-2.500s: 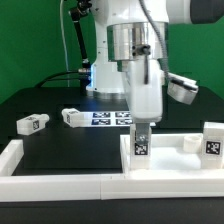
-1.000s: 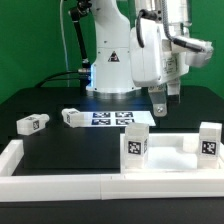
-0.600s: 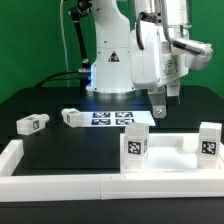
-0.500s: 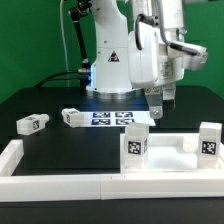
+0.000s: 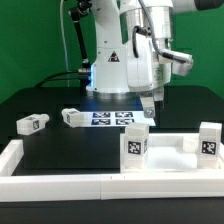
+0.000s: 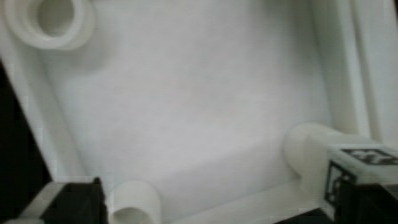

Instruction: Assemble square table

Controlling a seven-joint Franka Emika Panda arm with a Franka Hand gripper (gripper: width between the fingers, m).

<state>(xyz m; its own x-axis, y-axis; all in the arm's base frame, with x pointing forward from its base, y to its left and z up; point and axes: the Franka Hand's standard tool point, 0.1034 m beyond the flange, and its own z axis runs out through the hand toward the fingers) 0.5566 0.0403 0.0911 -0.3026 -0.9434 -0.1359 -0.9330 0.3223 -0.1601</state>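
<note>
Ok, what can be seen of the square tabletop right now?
The tabletop is white, plastic-looking, with a raised rim, lying flat on the black table at the exterior view's right. Two tagged legs stand upright on it: a first leg, a second leg. The wrist view shows a round corner hole.

- You are looking down on the square tabletop [image 6: 196,100]. Its flat white face fills most of what you see.
- A raised rim [image 6: 338,60] runs along one side of it.
- One corner has a round hole [image 6: 54,20] with a thick white ring around it.
- A white leg [image 6: 342,170] stands on the tabletop close to the rim, well apart from the hole. It has a black-and-white tag [image 6: 368,158], and you see only part of it.
- A second hole is near another edge. It looks round and blurry.
- A thin strip of the black table [image 6: 11,130] shows beside the tabletop.
</note>
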